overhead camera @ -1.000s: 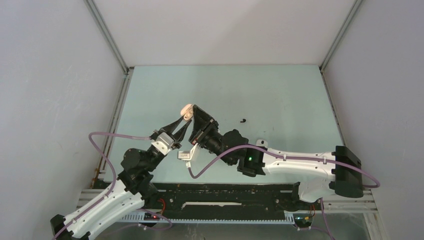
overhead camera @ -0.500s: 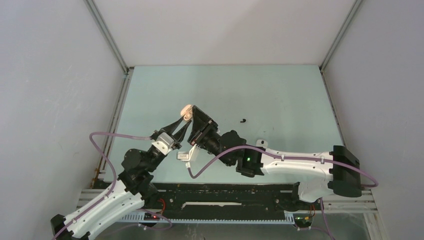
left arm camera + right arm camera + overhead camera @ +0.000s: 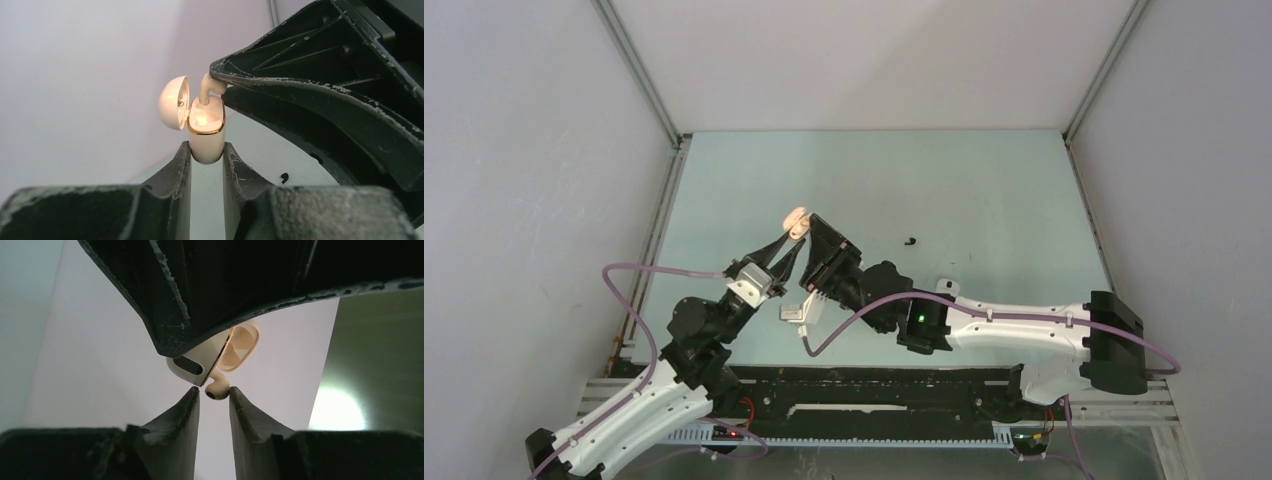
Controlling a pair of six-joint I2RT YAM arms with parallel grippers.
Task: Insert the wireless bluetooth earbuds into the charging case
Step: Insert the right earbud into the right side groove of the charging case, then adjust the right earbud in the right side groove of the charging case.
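- Top view: the left gripper (image 3: 792, 235) and right gripper (image 3: 812, 232) meet tip to tip over the near-left part of the table (image 3: 984, 180). There is open surface toward the far wall and the right rail, and both side walls are well apart from them. The pale case (image 3: 796, 218) sits raised at the left tips. A black bud (image 3: 911, 240) lies alone on the table to the right.
- Left wrist: the left gripper (image 3: 206, 150) has its jaws narrow, clamped on the case (image 3: 206, 137), which is upright with its lid (image 3: 173, 102) swung open to the left. A pale bud (image 3: 210, 86) stands stem-down in the case's gold-rimmed mouth, with the right finger's edge touching its head. A dark mark inside the lid is too small to read.
- Right wrist: the right gripper (image 3: 214, 392) has its jaws narrow, tips flanking the bud (image 3: 217, 388). I cannot tell whether they pinch it.
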